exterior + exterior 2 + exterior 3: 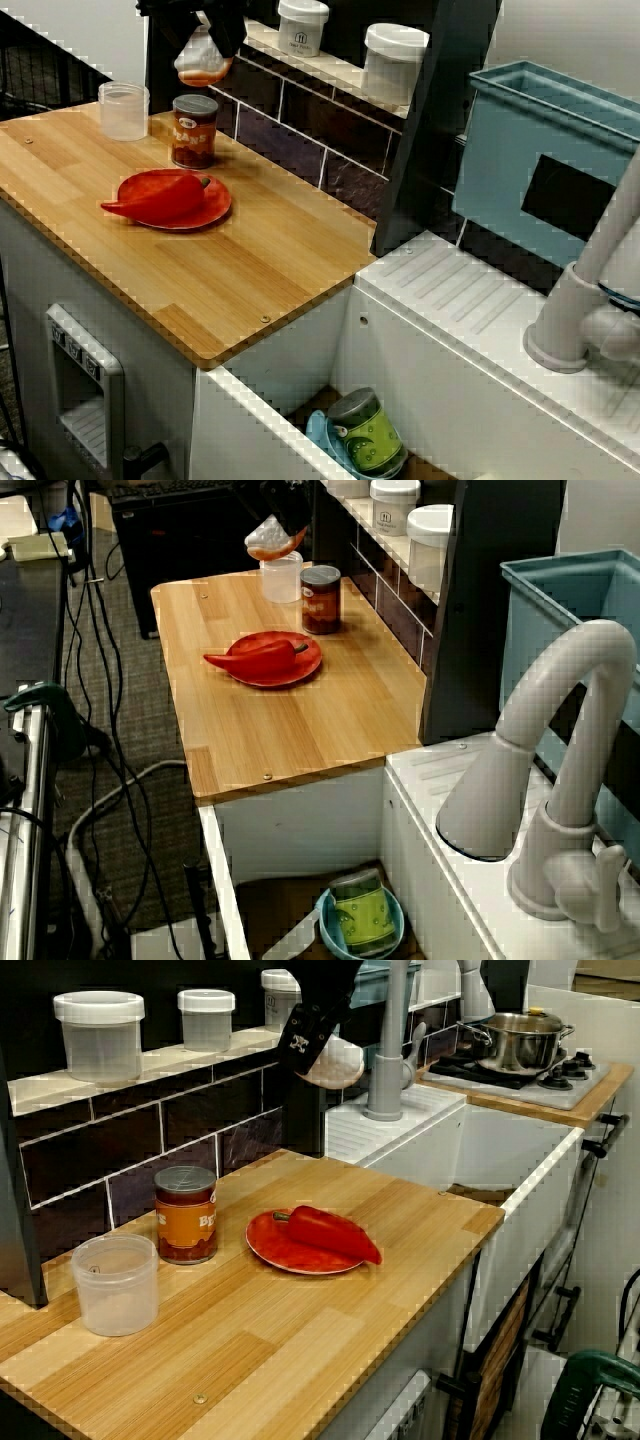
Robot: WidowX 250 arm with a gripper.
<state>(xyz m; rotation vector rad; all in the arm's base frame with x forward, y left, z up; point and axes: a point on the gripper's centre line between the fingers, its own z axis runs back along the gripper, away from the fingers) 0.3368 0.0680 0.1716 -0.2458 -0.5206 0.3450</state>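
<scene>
The pincer (207, 38) is hanging in the air above the red plate (218, 206), on the sink side of the can (194, 130). Its dark fingers are clamping the top of a pale object (203, 64) with an orange underside. The object is dangling clear of the desk (270, 270), above the plate. A red pepper (165, 198) is lying across the plate. A clear plastic cup (124, 110) is standing further from the plate than the can, on the side away from the sink.

In the view from the sink side, the top edge is cutting off the arm, and the fingers are blending into the dark wall, so how wide they are standing is hard to read. In the view from behind the tap (560, 740), the tap is blocking part of the basin, where a green can (363, 916) is lying in a blue bowl (328, 935). In the low view along the tiled wall, the pincer is covering part of the object, which is showing only as a rounded white shape. What the object is cannot be made out in any view.
</scene>
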